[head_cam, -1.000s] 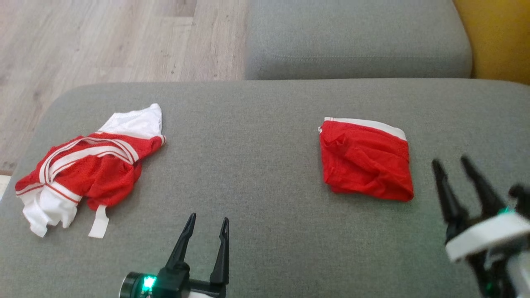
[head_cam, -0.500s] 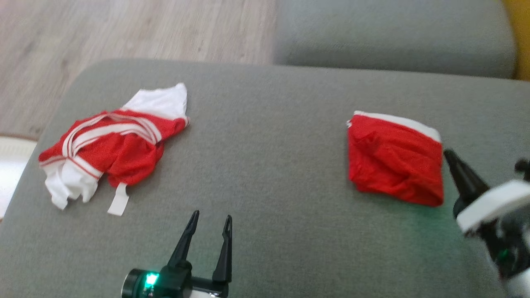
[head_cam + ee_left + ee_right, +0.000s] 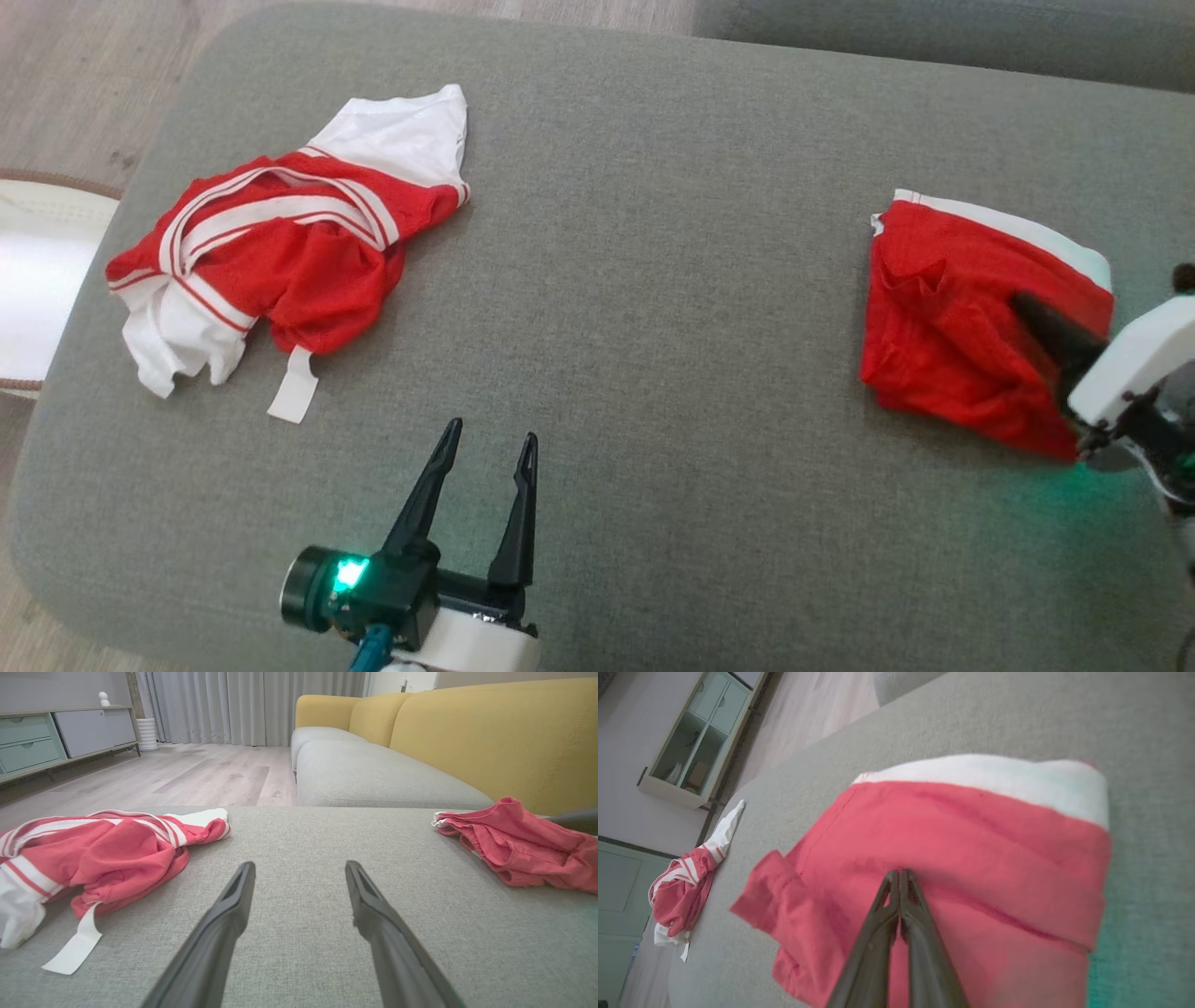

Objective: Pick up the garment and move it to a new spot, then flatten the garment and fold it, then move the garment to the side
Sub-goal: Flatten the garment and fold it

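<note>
A crumpled red and white garment [image 3: 280, 252] [image 3: 107, 849] [image 3: 679, 891] lies at the left end of the grey cushion [image 3: 653, 280], a white strap trailing from it. A second red garment [image 3: 943, 317] [image 3: 523, 844] [image 3: 971, 835], folded into a square with a white band along its far edge, lies at the right. My right gripper [image 3: 1019, 301] [image 3: 899, 872] is shut, its tips pressed together over the middle of the folded piece; no cloth shows between them. My left gripper [image 3: 492, 431] [image 3: 300, 865] stands open above bare cushion at the front, apart from both garments.
A grey sofa seat [image 3: 934, 33] with a yellow back [image 3: 490, 732] lies beyond the cushion. Wooden floor [image 3: 75, 75] and a white round object [image 3: 37, 271] are to the left. A low cabinet [image 3: 46, 737] stands far off. Bare cushion spans the gap between the garments.
The head camera has tilted down, shifting the whole picture. My right gripper has shut and moved left and down over the folded red garment. The left gripper has stayed open in place.
</note>
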{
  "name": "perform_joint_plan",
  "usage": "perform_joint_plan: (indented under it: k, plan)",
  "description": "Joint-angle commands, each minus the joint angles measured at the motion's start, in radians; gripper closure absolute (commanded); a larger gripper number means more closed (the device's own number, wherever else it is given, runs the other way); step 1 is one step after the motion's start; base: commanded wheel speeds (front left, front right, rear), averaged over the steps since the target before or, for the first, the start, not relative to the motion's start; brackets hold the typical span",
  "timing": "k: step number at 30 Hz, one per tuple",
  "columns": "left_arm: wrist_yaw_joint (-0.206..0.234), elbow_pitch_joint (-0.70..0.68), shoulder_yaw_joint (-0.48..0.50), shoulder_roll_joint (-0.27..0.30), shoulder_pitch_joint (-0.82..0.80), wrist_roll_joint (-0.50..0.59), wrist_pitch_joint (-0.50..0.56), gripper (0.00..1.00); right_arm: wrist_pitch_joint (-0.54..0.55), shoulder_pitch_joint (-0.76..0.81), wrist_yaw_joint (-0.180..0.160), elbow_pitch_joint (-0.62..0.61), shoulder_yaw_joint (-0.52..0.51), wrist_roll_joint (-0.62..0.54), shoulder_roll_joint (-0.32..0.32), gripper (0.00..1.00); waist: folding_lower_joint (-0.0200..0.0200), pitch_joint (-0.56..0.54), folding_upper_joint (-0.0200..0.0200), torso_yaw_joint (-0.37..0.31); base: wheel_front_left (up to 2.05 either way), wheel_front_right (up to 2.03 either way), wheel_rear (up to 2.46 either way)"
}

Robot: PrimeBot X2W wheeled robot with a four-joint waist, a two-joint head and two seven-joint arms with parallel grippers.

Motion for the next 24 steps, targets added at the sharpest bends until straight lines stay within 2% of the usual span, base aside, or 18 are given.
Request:
perform_joint_plan:
  k: [1,6,10,14,17,18,19,20,24]
  plan:
    - [-0.003,-0.023,0.022,-0.002,-0.037,-0.006,-0.006,0.00,0.011,-0.023,-0.001,-0.020,0.024,0.017,-0.007,1.00,-0.0003,-0.003,0.0000,-0.005,0.00,0.00,0.00]
    - [-0.006,-0.016,0.017,-0.002,-0.041,-0.003,-0.006,0.00,0.049,-0.007,-0.001,-0.029,0.081,0.069,0.031,1.00,-0.0003,-0.023,0.0000,-0.020,0.00,0.00,0.00]
    - [-0.006,-0.006,0.015,-0.002,-0.033,0.002,-0.006,0.00,0.110,0.043,-0.001,-0.086,0.148,0.145,0.058,1.00,-0.0003,-0.054,0.0000,-0.037,0.00,0.00,0.00]
    - [-0.006,0.008,0.014,-0.002,-0.016,0.002,-0.006,0.00,0.141,0.115,-0.001,-0.163,0.227,0.163,0.029,1.00,-0.0003,-0.102,0.0000,-0.057,0.00,0.00,0.00]
    - [-0.002,0.018,0.016,-0.002,0.007,0.000,-0.006,0.00,0.084,0.159,-0.001,-0.222,0.260,0.132,-0.018,1.00,-0.0003,-0.155,0.0000,-0.076,0.00,0.00,0.00]
    - [0.001,0.020,0.018,-0.002,0.016,-0.001,-0.006,0.00,0.044,0.171,-0.001,-0.240,0.268,0.107,-0.034,0.55,-0.0003,-0.174,0.0000,-0.084,0.00,0.00,0.00]
    - [0.003,0.021,0.022,-0.002,0.025,-0.001,-0.006,0.00,0.000,0.183,-0.001,-0.258,0.274,0.079,-0.050,0.13,-0.0003,-0.187,0.0000,-0.091,0.00,0.00,0.00]
    - [0.006,0.021,0.027,-0.002,0.032,-0.001,-0.006,0.00,-0.051,0.192,-0.001,-0.273,0.275,0.049,-0.064,0.00,-0.0003,-0.198,0.0000,-0.099,0.00,0.00,0.00]
    - [0.014,0.013,0.052,-0.001,0.051,0.000,-0.006,0.00,-0.254,0.233,-0.001,-0.301,0.261,-0.081,-0.101,0.00,-0.0003,-0.234,0.0000,-0.129,0.00,0.00,0.00]
